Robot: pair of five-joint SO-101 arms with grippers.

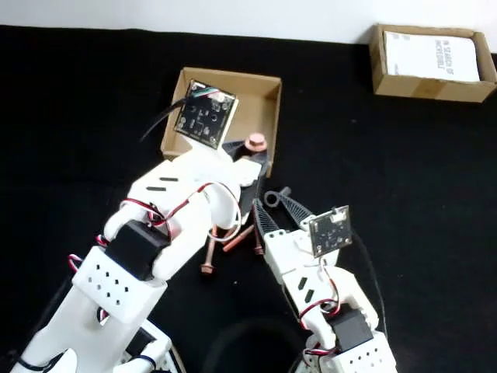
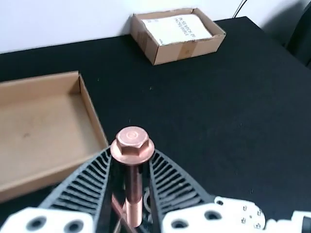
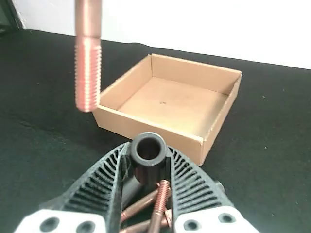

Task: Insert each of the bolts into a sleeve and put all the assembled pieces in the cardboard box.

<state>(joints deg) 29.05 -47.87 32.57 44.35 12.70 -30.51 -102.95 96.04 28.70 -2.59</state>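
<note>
spare carton: on the black table, at its far edge near a corner | white printed sheet: flat inside that carton | white wall: behind the table's far edge

Both my arms are white printed plastic with black servo blocks set into the joints. The left arm has dark slotted vents and a grid of small round holes on its lower housing, and red, white and black wires loop out along it. The right arm has the same slots and a red wire loop. Each wrist carries a dark square circuit board trailing a thin black cable. The left claw and right claw have black fingers ribbed like lattice, fixed to white bases with dark screw holes.
</note>
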